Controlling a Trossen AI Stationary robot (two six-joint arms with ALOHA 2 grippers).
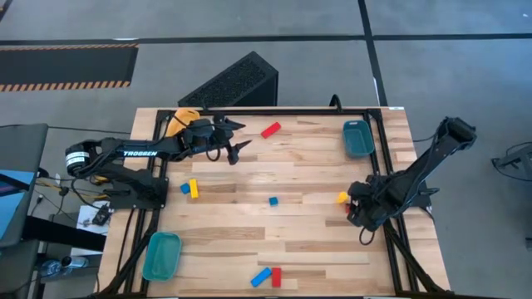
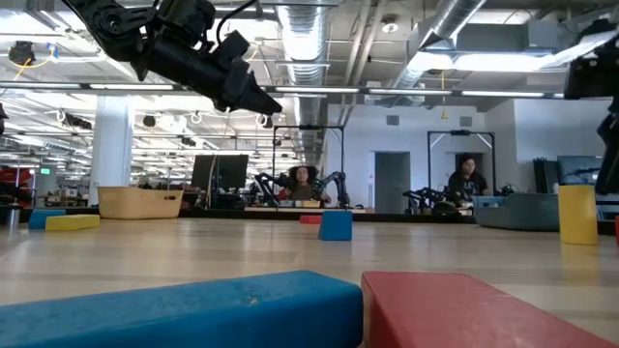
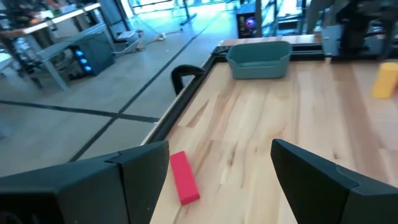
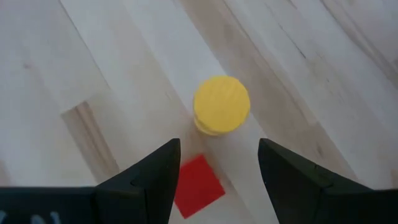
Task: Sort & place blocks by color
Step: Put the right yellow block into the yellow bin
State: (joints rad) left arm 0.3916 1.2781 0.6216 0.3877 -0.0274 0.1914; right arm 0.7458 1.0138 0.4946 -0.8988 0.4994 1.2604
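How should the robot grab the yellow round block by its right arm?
From above, pinching its curved sides. The yellow block stands upright like a little post, round top up. The right gripper is open just beside it; a red block sits close, so keep the jaws clear.

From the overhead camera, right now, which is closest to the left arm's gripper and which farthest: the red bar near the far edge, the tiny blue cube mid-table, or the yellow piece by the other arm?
Measured from the left gripper:
1. Red bar, just beside it, near the far edge.
2. Tiny blue cube, mid-table.
3. Yellow piece, over on the right side by the right gripper.
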